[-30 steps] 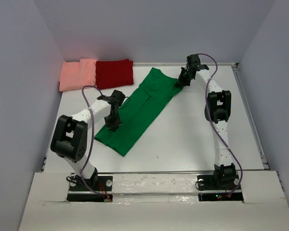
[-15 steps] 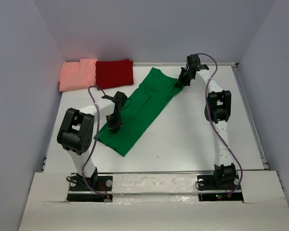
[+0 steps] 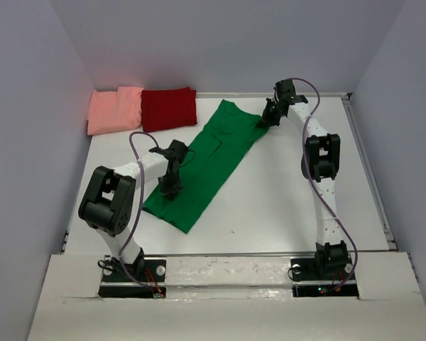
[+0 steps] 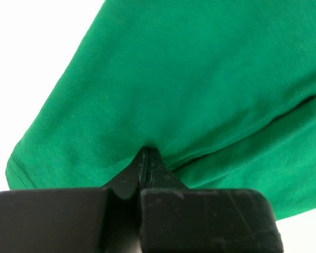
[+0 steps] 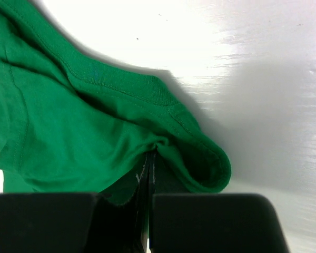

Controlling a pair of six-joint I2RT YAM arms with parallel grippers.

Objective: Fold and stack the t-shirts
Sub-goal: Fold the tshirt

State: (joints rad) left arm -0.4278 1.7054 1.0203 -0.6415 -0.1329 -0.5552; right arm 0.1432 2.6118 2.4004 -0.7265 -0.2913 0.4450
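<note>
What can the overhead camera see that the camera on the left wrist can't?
Only the overhead view shows the salmon-pink t-shirt and the dark red t-shirt, folded side by side at the far left. It also shows both arms, and the right claw pinching the far end of the green t-shirt.

Only the left wrist view shows, close up, the left claw with its tips shut on a small ridge of green cloth.

Both show the green t-shirt and the left claw gripping it near its near end.
</note>
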